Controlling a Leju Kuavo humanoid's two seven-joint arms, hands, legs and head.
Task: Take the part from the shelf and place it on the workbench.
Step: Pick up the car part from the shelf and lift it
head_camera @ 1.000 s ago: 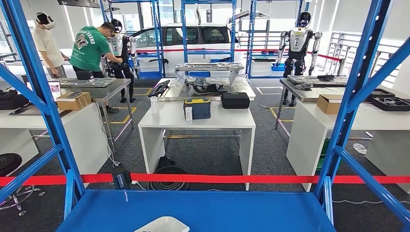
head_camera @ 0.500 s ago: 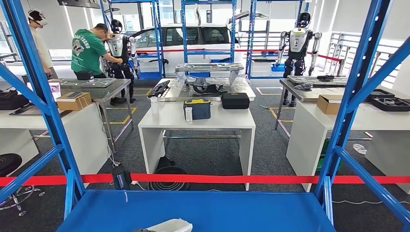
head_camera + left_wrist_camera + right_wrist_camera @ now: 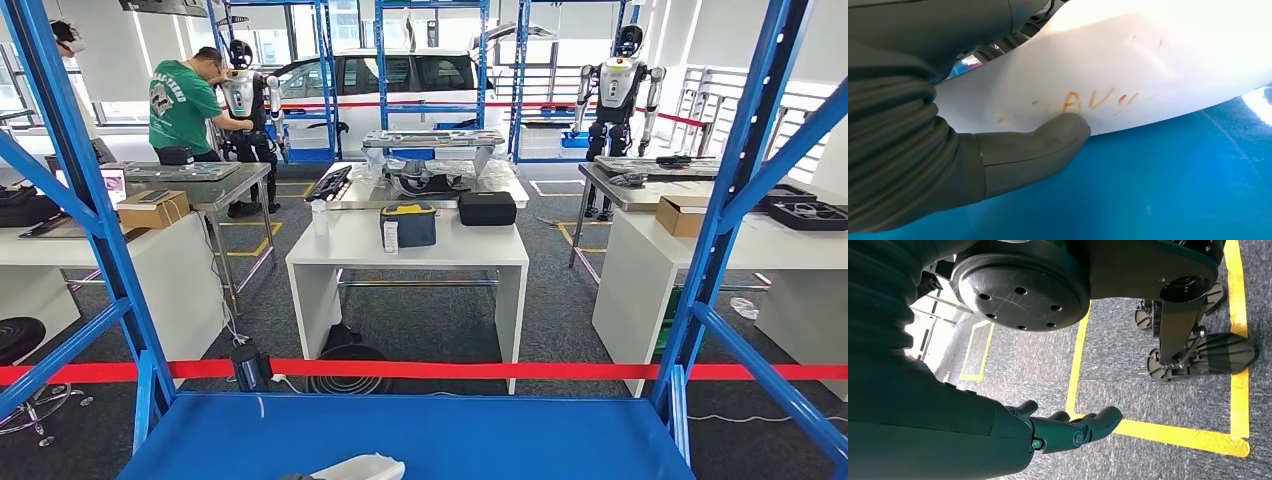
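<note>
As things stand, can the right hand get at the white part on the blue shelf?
Probably not without a big move. The right hand hangs low over the carpet by the robot's side, holding nothing. The white part lies on the shelf, where the left hand already touches it.

bright, even daylight from the far windows (image 3: 300, 25); blue shelf (image 3: 420, 435) posts bow at the edges; white part (image 3: 1128, 65) blown out by glare up close; right hand (image 3: 1068, 430) dim, in shadow
</note>
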